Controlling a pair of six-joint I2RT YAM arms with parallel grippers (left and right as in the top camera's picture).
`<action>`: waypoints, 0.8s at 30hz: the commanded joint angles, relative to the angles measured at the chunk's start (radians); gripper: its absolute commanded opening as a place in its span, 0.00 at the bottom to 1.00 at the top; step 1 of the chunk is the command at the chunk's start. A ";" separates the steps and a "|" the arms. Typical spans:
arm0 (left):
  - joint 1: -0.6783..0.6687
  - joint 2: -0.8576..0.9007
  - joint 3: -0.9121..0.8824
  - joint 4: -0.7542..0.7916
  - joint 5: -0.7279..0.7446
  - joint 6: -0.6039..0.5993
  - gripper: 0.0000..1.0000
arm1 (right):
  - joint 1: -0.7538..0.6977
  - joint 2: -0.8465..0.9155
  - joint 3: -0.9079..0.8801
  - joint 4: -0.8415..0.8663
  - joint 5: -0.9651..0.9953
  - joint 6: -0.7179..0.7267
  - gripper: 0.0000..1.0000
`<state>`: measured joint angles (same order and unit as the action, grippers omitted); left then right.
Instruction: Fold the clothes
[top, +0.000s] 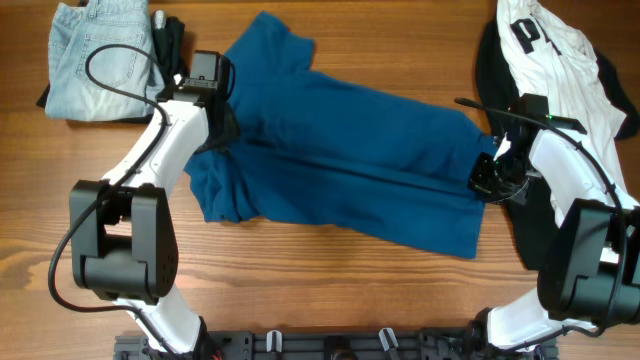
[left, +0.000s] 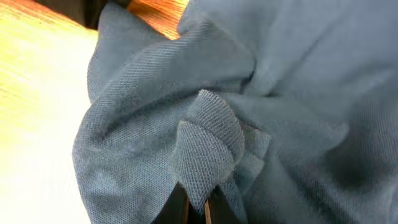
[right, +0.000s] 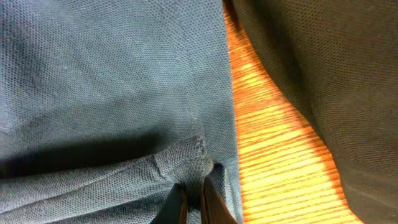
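From overhead, a large plain dark-blue shirt (top: 350, 150) of soft fabric lies spread aslant across the middle of the brown wooden tabletop (top: 330, 290). The left pincer (top: 222, 128) is down on the shirt's left part, where the cloth is rumpled. The right pincer (top: 487, 176) sits at the shirt's right edge. A folded pair of pale denim jeans (top: 100, 55) lies in the far left corner, with a small black piece (top: 172, 35) just beside it. In the far right corner a white shirt with black print (top: 560, 50) lies on top of a black garment (top: 488, 75), next to the right arm.

In the left wrist view, the left pincer (left: 196, 204) is narrow, its dark fingers (left: 180, 208) nipping a bunched fold of the dark-blue shirt (left: 208, 140). The knit cloth gathers into creases around the pinch. Bare tabletop (left: 37, 93) shows to the left.

In the right wrist view, the right pincer (right: 194, 198) is likewise closed down on a raised ridge of the dark-blue shirt (right: 112, 68) near its straight hemmed edge. A strip of tabletop (right: 273, 130) runs beside that edge, and the black garment (right: 323, 62) covers the upper right, apart from the blue cloth.
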<state>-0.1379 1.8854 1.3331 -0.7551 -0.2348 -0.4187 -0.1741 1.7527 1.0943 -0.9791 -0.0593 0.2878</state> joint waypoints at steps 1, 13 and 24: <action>0.002 0.010 -0.002 0.003 -0.020 0.053 0.04 | -0.007 0.013 -0.008 -0.002 -0.006 0.010 0.04; 0.006 -0.018 0.107 0.007 -0.028 0.178 0.98 | -0.007 -0.020 0.139 0.003 -0.020 -0.046 0.43; 0.035 0.022 0.357 0.225 0.303 0.378 0.98 | 0.002 -0.017 0.410 -0.008 -0.035 -0.244 0.73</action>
<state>-0.1337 1.8503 1.6646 -0.6170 -0.0750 -0.1043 -0.1741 1.7458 1.4883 -1.0065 -0.0715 0.0990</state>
